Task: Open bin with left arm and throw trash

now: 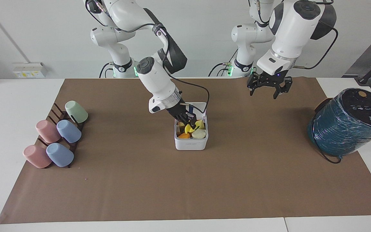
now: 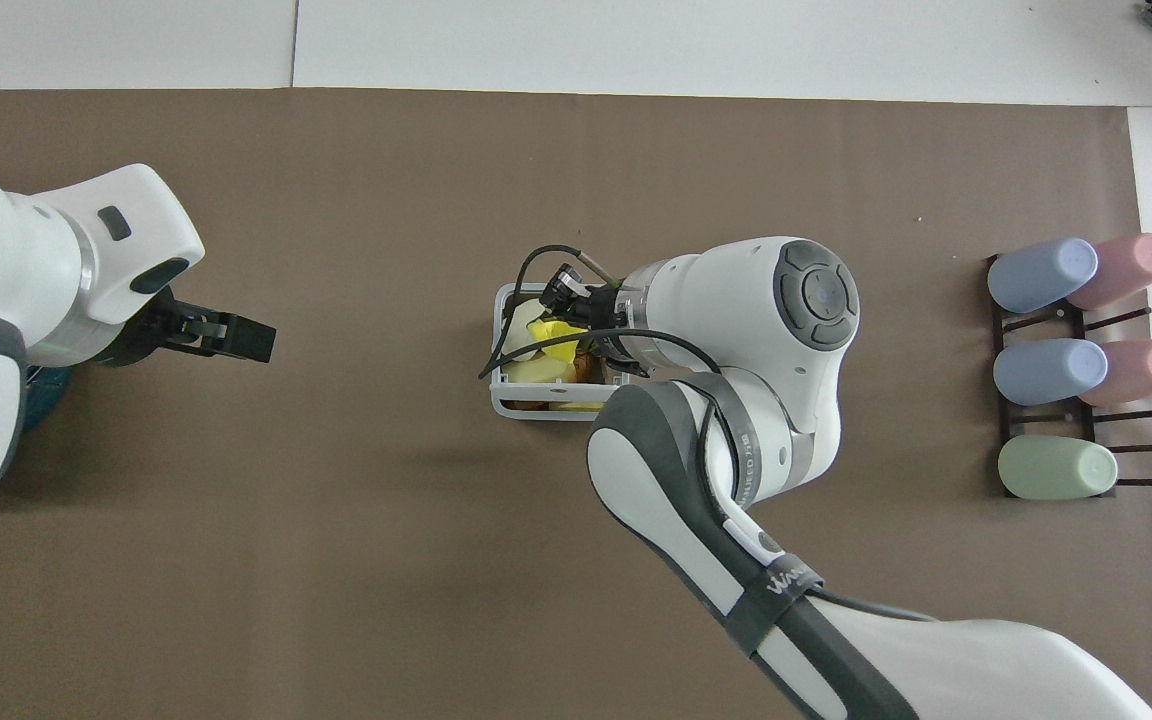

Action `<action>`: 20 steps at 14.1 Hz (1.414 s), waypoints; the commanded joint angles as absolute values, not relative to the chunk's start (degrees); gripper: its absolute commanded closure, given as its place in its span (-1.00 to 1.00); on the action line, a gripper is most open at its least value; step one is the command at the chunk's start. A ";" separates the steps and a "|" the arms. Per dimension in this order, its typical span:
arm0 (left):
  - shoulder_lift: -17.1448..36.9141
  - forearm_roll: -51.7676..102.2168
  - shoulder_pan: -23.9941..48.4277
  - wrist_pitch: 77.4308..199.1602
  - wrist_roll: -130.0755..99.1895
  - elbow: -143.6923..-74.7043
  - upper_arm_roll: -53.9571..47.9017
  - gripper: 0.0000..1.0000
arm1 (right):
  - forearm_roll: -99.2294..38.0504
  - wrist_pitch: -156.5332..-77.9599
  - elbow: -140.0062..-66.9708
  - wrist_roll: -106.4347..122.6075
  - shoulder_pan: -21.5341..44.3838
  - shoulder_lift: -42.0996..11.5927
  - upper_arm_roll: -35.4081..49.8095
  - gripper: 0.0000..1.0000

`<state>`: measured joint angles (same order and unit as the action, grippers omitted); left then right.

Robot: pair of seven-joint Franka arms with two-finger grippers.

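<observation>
The white bin (image 1: 191, 144) stands mid-mat with its lid (image 1: 198, 107) flipped up on the side nearer the robots; it also shows in the overhead view (image 2: 528, 408). Inside lie a yellow-orange wedge (image 1: 200, 123), a cream lump (image 1: 199, 133) and an orange piece (image 1: 184, 136). My right gripper (image 1: 191, 125) reaches down into the bin's open top, opening to let go of the wavy yellow scrap (image 1: 188, 129), which also shows in the overhead view (image 2: 554, 330). My left gripper (image 1: 267, 90) is open and empty, raised over the mat toward the left arm's end.
A rack of pastel cups (image 1: 56, 135) lies at the right arm's end of the mat. The large teal wrapped cylinder (image 1: 349, 124) stands at the left arm's end. The brown mat (image 1: 185, 187) covers the table's middle.
</observation>
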<state>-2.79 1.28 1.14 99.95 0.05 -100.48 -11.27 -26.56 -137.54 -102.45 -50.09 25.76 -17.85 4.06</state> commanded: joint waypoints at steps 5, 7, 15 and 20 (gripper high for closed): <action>-0.35 0.09 5.97 87.19 0.09 -87.63 -0.97 -1.00 | -26.72 -137.64 -102.66 -50.10 25.31 -16.79 3.96 -1.00; -1.05 0.09 5.89 84.74 0.09 -87.45 -0.62 -1.00 | -19.91 -137.55 -102.39 -49.75 24.35 -15.13 3.52 -1.00; -2.99 0.09 3.69 84.46 4.39 -88.24 -1.14 -1.00 | 2.29 -127.55 -102.48 -31.67 9.33 -8.27 3.43 -1.00; -2.99 -0.09 3.69 84.55 4.48 -88.33 -1.14 -1.00 | 2.11 -114.55 -102.31 -19.89 1.95 -2.03 3.51 -1.00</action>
